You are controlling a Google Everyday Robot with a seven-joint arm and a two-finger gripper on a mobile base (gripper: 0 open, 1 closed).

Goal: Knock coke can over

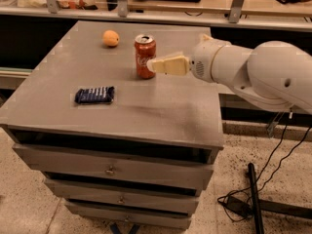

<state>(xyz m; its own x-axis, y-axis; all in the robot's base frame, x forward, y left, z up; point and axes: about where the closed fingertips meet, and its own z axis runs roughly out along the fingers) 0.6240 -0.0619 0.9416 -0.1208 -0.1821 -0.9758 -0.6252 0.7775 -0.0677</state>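
Observation:
The coke can (pixel 144 55) is red with white script and a silver top. It stands upright on the grey cabinet top (pixel 146 106), towards the back middle. My gripper (pixel 152 65) comes in from the right on a large white arm, its cream fingertips reaching the can's right side at about mid-height; I cannot tell whether they touch it.
A small orange fruit (pixel 111 38) lies behind and left of the can. A flat dark blue snack packet (pixel 95 95) lies front left. The cabinet has drawers below. A shelf rail runs behind. Black cables and a stand (pixel 253 199) lie on the floor at right.

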